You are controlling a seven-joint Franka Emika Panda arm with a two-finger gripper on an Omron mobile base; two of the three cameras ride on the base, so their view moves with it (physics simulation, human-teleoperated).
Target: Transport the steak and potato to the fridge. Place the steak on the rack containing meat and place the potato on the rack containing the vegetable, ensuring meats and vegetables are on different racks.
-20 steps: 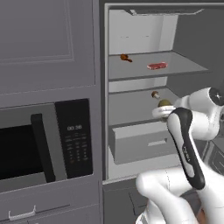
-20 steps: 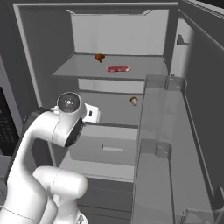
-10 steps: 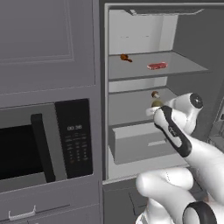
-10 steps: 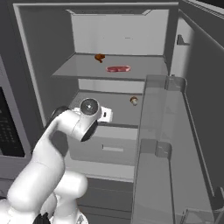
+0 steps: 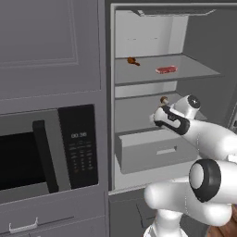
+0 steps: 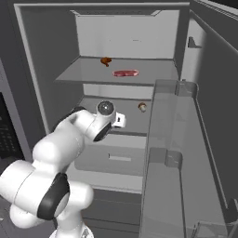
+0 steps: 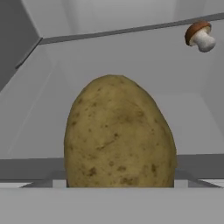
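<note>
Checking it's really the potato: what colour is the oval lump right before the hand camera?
Olive-brown with dark speckles, the oval potato; hand view shows it best.

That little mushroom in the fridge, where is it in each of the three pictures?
Left base view: mushroom centre-right, above the arm.
Right base view: centre, right of the arm.
Hand view: upper right, beyond the potato.
Shared landmark: the lower shelf under it.
</note>
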